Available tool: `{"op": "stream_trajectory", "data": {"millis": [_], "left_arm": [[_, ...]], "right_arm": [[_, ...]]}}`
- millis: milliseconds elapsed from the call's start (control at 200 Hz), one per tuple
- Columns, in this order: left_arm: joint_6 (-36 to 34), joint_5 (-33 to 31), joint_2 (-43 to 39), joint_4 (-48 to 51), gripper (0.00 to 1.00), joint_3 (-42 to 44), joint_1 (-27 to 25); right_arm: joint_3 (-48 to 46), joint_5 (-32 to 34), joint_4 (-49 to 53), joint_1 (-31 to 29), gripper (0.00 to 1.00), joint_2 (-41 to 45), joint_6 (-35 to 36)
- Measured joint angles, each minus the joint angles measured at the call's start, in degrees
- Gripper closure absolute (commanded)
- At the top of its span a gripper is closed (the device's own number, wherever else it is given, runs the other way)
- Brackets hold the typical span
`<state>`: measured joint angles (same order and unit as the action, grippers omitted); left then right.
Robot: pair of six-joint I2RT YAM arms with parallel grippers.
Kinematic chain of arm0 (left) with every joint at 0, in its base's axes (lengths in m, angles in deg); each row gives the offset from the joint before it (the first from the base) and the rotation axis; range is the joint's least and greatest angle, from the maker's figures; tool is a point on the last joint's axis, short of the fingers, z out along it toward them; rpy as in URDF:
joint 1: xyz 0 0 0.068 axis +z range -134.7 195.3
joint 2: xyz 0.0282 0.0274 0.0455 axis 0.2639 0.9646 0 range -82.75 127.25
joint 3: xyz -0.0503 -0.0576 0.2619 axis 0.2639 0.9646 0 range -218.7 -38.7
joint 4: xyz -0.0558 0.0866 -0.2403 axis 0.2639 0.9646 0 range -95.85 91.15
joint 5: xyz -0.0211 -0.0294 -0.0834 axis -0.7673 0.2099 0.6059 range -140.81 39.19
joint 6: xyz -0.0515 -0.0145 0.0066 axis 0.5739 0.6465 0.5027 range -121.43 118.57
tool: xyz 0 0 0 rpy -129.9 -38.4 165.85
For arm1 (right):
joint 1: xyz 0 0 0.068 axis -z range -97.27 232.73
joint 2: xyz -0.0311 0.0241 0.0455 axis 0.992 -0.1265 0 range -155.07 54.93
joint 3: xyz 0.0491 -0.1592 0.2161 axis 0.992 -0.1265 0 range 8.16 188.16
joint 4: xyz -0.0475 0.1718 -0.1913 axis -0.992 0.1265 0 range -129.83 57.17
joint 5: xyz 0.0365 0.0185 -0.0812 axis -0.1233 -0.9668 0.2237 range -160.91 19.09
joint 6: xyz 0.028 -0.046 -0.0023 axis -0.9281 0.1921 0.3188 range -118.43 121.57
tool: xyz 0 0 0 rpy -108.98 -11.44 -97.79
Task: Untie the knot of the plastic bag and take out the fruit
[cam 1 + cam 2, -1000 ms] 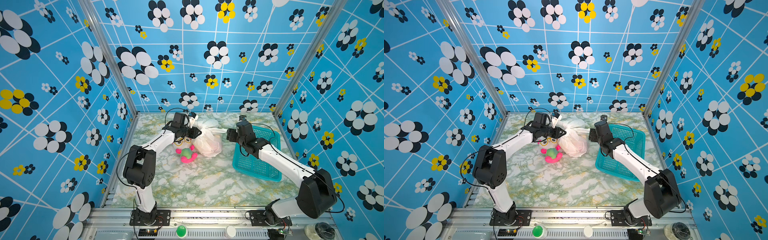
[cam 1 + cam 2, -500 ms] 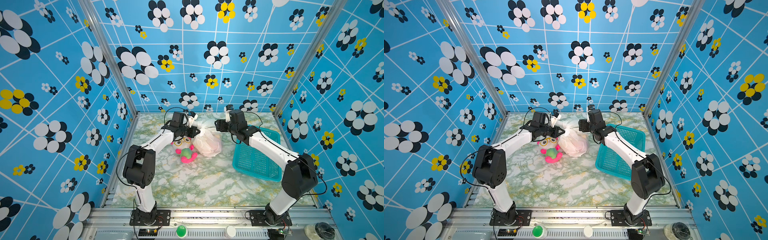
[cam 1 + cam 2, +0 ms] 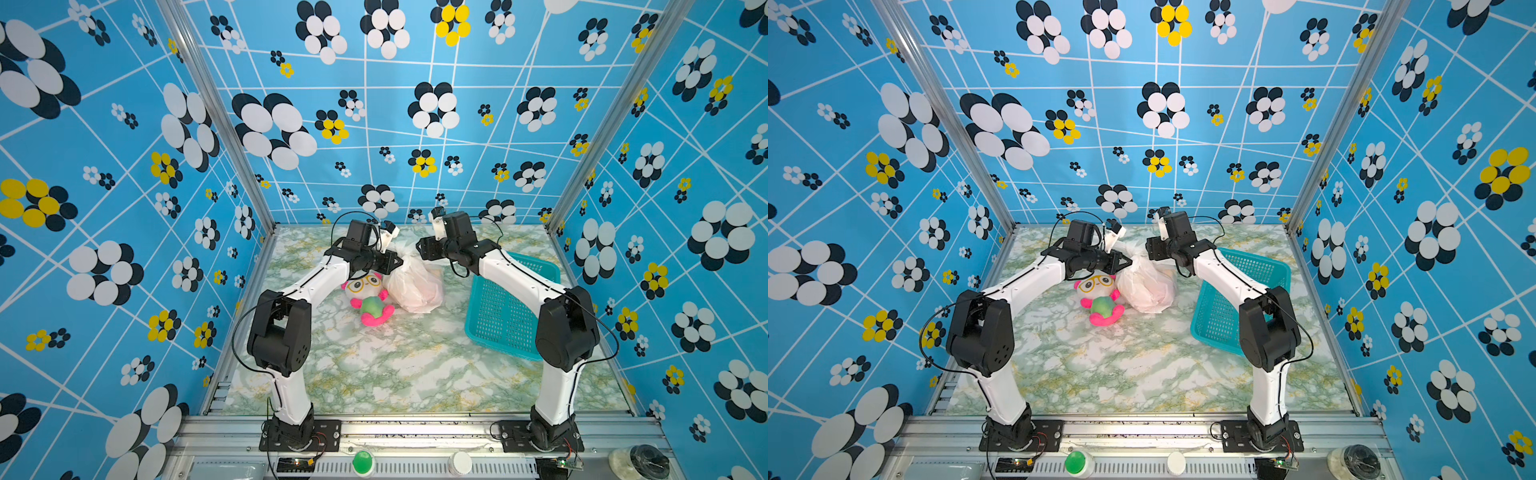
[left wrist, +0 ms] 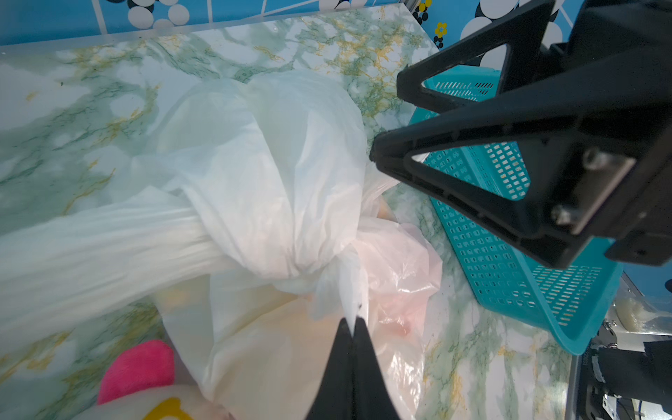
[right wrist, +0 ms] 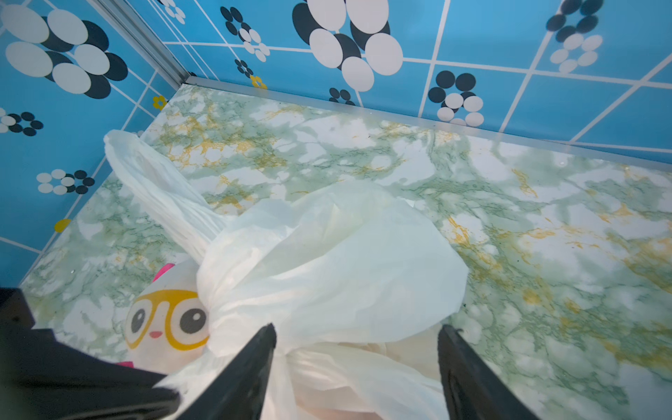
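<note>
R jaws shift from basket (image 3: 505, 316) to knot (image 4: 302, 269), open astride it; L jaws clench bag (image 3: 415, 286) fold, so pull apart slow.

Crinkly white plastic bag (image 3: 413, 284) on table (image 3: 374, 374), knot (image 4: 302, 269) tied, strips splayed, fruit (image 4: 400, 323) inside, faint pink-orange blur

The bag (image 3: 413, 282) is flanked by a plush toy (image 3: 368, 297) just beside it and a basket (image 3: 498, 316) near its other side; bare tabletop (image 3: 395, 365) is left open in front.
</note>
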<state>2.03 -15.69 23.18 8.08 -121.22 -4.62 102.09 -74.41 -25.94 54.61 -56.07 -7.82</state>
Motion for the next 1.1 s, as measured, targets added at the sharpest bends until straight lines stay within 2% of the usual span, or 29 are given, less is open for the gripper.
{"op": "stream_trajectory", "data": {"millis": [105,190,335,380,435,510,640,805,1099], "left_arm": [[-0.5,-0.2,0.7,0.9,1.0,-1.0,-0.6],[-0.8,-0.6,0.9,1.4,1.0,-1.3,-0.9],[-1.3,-1.0,0.9,1.6,1.0,-1.4,-1.2],[-1.4,-1.2,0.9,1.8,1.0,-1.4,-1.2],[-1.4,-1.4,0.9,2.1,1.0,-1.4,-1.2],[-1.4,-1.7,1.5,2.6,1.0,-2.1,-1.2],[-1.6,-2.1,1.9,3.3,1.0,-2.5,-1.2],[-1.6,-2.1,1.9,3.9,1.0,-2.5,-1.2],[-1.6,-2.8,1.9,4.1,1.0,-2.6,-1.7]], "right_arm": [[4.4,-0.3,1.0,-0.9,0.28,-3.1,1.0],[8.2,-0.3,1.4,-1.4,0.34,-6.4,1.4],[9.7,0.0,2.4,-1.7,0.6,-9.3,1.9],[9.7,0.2,2.6,-1.7,0.65,-9.7,1.5],[9.5,0.4,2.6,-1.7,0.64,-9.7,1.5],[8.0,0.6,1.3,-1.7,0.5,-9.2,1.5],[1.7,1.0,-1.6,-1.7,0.39,-6.3,1.0],[-6.1,0.8,-5.2,-1.7,0.37,-1.5,0.8],[-7.1,0.3,-7.4,-1.7,0.38,-1.0,0.8]]}}
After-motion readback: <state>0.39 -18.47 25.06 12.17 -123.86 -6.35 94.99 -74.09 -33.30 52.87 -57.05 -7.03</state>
